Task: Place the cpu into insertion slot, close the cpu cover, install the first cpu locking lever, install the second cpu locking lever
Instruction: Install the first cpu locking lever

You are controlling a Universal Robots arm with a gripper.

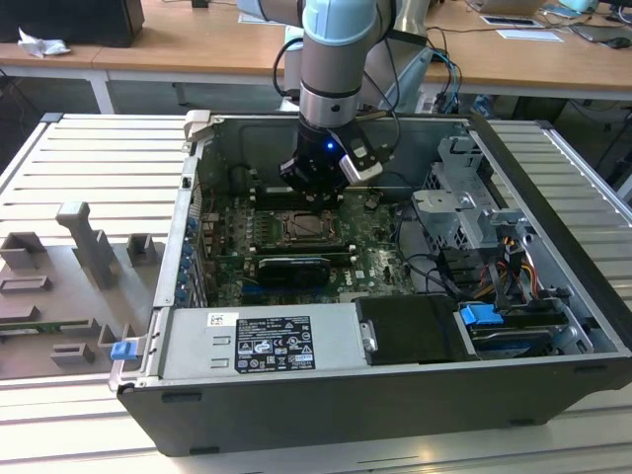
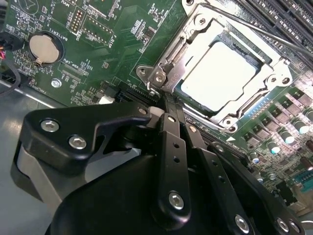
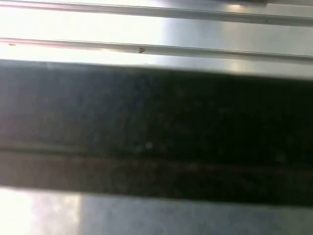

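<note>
My jaws (image 2: 168, 110), pressed together and empty, sit nearest, tips at the socket's corner. The cpu (image 2: 220, 76) lies seated just beyond under the closed cpu cover (image 2: 195, 29), lever rod alongside.
</note>
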